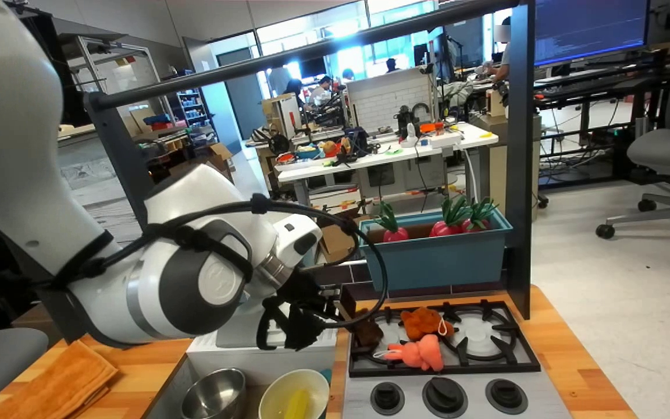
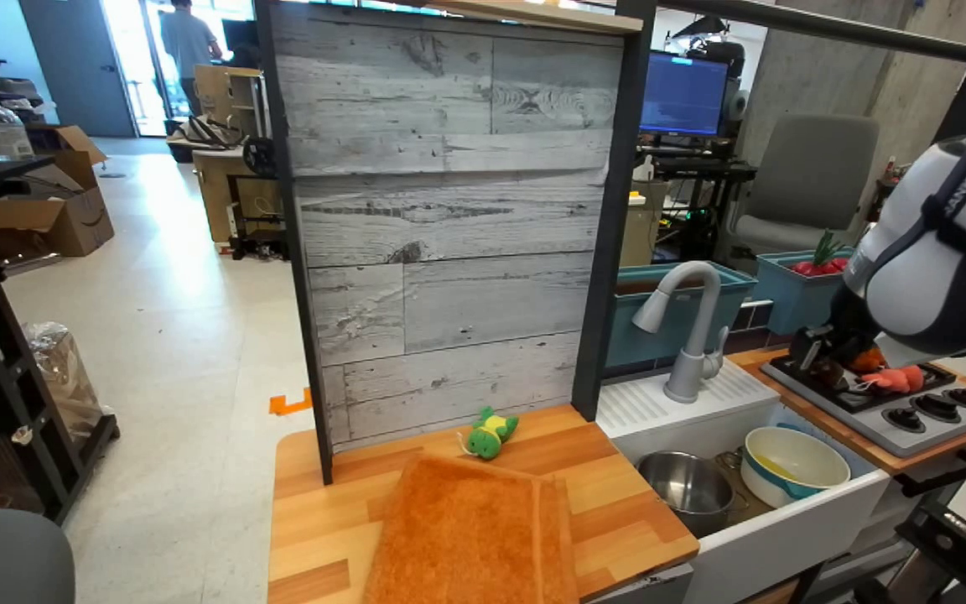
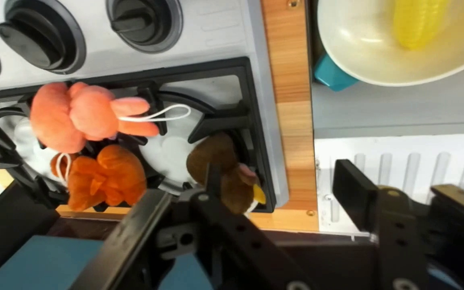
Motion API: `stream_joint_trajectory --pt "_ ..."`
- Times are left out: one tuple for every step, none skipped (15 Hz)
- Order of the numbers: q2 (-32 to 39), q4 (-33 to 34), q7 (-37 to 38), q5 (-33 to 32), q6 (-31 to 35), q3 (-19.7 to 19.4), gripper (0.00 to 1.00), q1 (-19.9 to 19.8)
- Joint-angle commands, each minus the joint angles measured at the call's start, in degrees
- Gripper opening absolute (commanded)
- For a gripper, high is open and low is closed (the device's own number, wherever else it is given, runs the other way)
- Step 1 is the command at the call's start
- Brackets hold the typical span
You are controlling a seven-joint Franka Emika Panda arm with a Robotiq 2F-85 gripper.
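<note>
Brown toy (image 3: 234, 189) is judged light and soft, best grasped around its plump body. By the sink (image 2: 785, 537), it is borne on a back corner of the stove (image 3: 224, 28); at that edge, room is offered over a wooden strip (image 3: 296, 133). The gripper (image 3: 279, 186) is spread wide, nothing held. Inward, reach is hemmed by a pink toy (image 3: 91, 114) and orange toy (image 3: 113, 175).

wrist: close above stove (image 3: 216, 44), looking down | both exterior views: farther off, sharing sink (image 2: 793, 537)

The arm (image 1: 149, 294) is bent, its end effector (image 3: 282, 187) angled downward, fingers (image 3: 352, 193) standing well apart.
</note>
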State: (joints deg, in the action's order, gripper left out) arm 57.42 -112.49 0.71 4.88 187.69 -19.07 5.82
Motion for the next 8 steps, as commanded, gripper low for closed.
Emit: stream_joint_trajectory --pt "8.74 10.11 3.78 1.97 -1.1 -1.6 0.99 1.7" --pt "10.4 12.06 4.62 2.17 -1.34 -2.09 1.0 2.11" --pt "11.71 13.66 5.13 2.19 -1.47 -2.29 1.0 2.09" --pt "12.42 14.53 5.5 2.16 -1.41 -2.71 1.0 2.1" --pt "12.71 14.91 5.77 2.15 -1.56 -3.05 1.0 2.04" --pt "12.1 14.47 5.46 1.63 -1.01 -2.71 1.0 1.17" --pt "11.52 13.55 5.72 1.76 -0.39 -3.16 1.0 1.12" --pt "9.95 11.95 5.13 1.16 -0.04 -2.84 1.0 0.29"
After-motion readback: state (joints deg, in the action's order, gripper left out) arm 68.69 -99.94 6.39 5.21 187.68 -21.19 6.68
